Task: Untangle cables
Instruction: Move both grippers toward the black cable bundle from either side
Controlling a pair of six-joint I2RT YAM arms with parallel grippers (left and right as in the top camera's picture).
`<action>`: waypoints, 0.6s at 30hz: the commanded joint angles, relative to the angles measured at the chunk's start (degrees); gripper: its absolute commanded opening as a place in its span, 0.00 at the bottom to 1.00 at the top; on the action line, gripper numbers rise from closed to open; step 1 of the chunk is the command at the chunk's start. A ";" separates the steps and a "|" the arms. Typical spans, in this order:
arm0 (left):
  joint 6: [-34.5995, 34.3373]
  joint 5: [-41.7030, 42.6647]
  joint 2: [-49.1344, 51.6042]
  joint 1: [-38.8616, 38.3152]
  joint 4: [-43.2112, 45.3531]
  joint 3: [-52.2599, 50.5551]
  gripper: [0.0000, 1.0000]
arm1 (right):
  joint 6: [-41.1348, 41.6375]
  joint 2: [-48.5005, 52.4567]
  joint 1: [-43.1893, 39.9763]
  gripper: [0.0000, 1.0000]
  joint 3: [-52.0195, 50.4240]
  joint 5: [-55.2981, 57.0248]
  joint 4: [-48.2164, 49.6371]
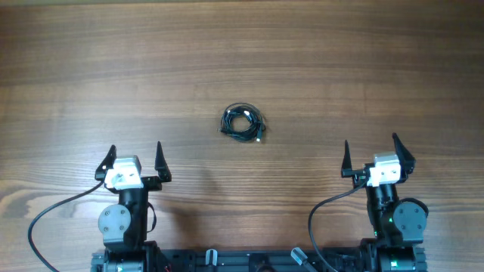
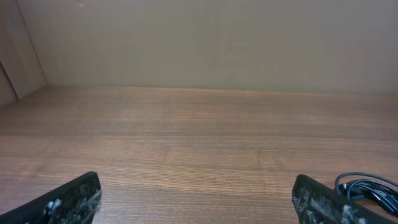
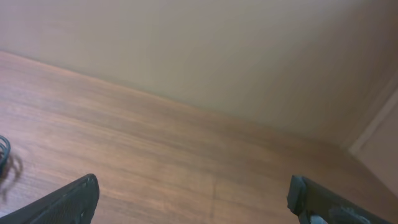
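Cables [image 1: 243,123] lie in one small tight coil near the middle of the desk [image 1: 91,60], about midway between the two arms and a little farther out, so probably within reach of either. Left hand [image 1: 135,151] and right hand [image 1: 370,147] sit at the near edge, both spread wide and empty, well apart from the coil — reads as a ready pose, untangling not yet begun.

Table [image 1: 242,53] — matt, grained wood; cables [image 1: 243,123] — glossy black.
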 commanded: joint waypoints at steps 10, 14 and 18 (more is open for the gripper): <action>-1.64 3.52 -0.04 -0.15 -0.31 -0.04 1.00 | 9.53 0.33 0.22 1.00 0.85 -23.32 0.33; -4.83 4.11 -0.04 -0.15 -0.13 0.11 1.00 | 13.00 1.16 0.22 1.00 1.51 -23.34 -1.49; -7.80 4.70 0.70 -0.17 -2.47 4.33 1.00 | 13.86 4.76 0.22 1.00 6.03 -28.87 -5.31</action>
